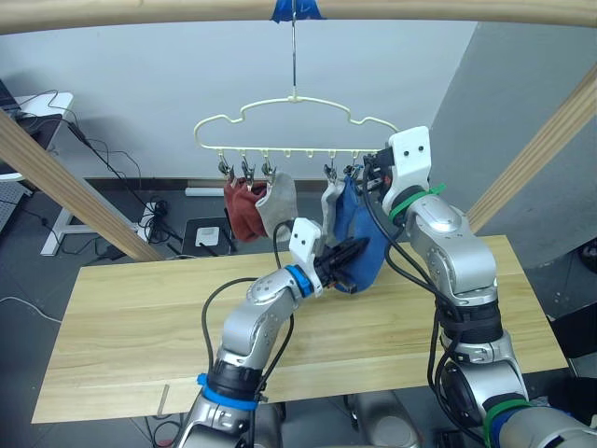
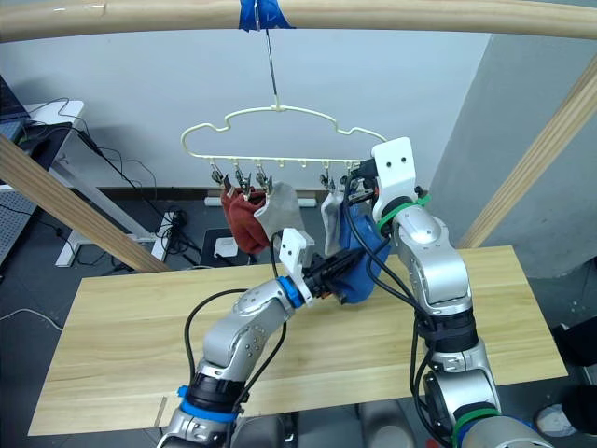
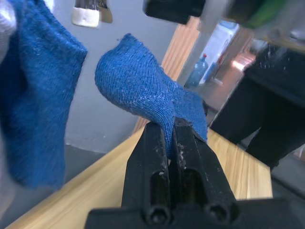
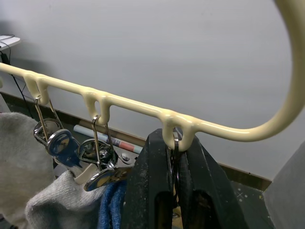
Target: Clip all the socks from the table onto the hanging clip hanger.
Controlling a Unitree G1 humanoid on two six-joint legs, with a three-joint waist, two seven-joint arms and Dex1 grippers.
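A Unitree G1 humanoid works at the last free clip of a pale yellow-green clip hanger (image 1: 294, 126) hung from a wooden beam (image 1: 298, 11) above a bare wooden tabletop (image 1: 140, 327). Its left claw (image 1: 350, 254) is pressed together on the lower part of a blue sock (image 3: 143, 90), holding it in the air below the hanger's right end, while the right claw (image 4: 175, 157) is closed around the end clip (image 4: 174, 143) under the bar. Two rust-red socks (image 1: 242, 207), two light grey socks (image 1: 278, 203) and another blue sock (image 3: 38, 90) already hang from clips further left. The held sock's long axis runs roughly upward from the left claw toward the end clip, so the free edge lies just below the right claw, the nearer of the two to the clip. By appearance, this is the sixth and final sock; the next move likely calls for raising its edge into that clip.
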